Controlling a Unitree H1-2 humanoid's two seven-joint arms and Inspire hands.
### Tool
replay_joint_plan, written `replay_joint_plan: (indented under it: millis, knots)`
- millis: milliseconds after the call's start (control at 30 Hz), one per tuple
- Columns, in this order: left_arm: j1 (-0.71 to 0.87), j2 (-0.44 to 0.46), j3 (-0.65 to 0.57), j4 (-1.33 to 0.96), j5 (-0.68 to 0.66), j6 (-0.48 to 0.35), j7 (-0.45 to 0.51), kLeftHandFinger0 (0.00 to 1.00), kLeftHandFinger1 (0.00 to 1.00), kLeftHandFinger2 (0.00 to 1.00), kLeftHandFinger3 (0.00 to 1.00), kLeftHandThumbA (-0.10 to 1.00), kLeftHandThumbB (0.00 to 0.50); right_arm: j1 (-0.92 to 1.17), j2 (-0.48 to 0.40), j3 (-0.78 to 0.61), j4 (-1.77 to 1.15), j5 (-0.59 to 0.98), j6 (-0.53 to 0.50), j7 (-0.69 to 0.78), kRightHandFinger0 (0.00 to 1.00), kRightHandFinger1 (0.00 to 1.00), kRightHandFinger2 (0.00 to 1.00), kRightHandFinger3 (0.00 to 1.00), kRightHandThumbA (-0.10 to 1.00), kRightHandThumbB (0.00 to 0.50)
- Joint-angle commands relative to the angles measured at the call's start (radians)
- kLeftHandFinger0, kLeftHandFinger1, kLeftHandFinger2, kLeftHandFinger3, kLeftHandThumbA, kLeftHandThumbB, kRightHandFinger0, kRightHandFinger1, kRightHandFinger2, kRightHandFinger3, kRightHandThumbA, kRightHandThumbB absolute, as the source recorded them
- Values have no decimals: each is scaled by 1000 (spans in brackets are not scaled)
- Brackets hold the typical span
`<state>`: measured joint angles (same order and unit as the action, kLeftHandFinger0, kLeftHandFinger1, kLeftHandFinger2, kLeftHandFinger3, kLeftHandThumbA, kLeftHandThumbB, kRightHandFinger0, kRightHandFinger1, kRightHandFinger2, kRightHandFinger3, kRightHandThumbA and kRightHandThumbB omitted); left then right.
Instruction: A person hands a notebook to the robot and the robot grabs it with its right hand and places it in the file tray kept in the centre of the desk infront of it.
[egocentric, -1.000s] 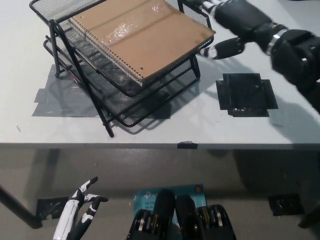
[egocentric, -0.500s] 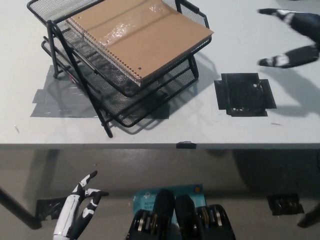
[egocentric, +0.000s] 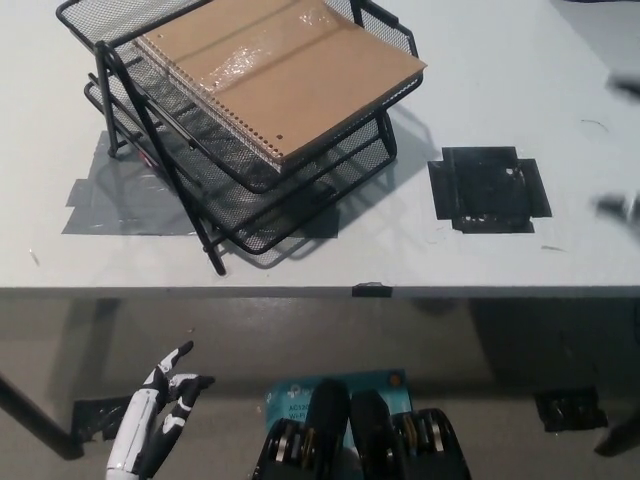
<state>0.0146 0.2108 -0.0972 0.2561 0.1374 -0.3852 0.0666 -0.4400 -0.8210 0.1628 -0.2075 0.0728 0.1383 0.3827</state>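
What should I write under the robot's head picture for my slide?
Brown spiral notebook lying in the top of the black mesh file tray on the desk; white left hand open below it.

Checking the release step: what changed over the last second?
The black right hand, which was beside the notebook's right corner, pulled away to the right; only blurred tips show at the picture's right edge now. The notebook stayed on the file tray's top tier, one corner overhanging. The white left hand stayed low at lower left, fingers apart, holding nothing.
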Motion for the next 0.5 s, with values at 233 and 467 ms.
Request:
replay_joint_plan:
  millis: [233,467]
  knots:
    - [49,-19,16,-93,-60,-50,-24,980,931,947,1000,917,370,615,644,-122,-306,365,-310,-251,1000,1000,1000,1000,1000,357]
    - [73,-25,12,-95,-60,-61,-28,987,953,973,1000,929,358,721,795,-165,-104,241,-262,-224,1000,1000,1000,1000,1000,288]
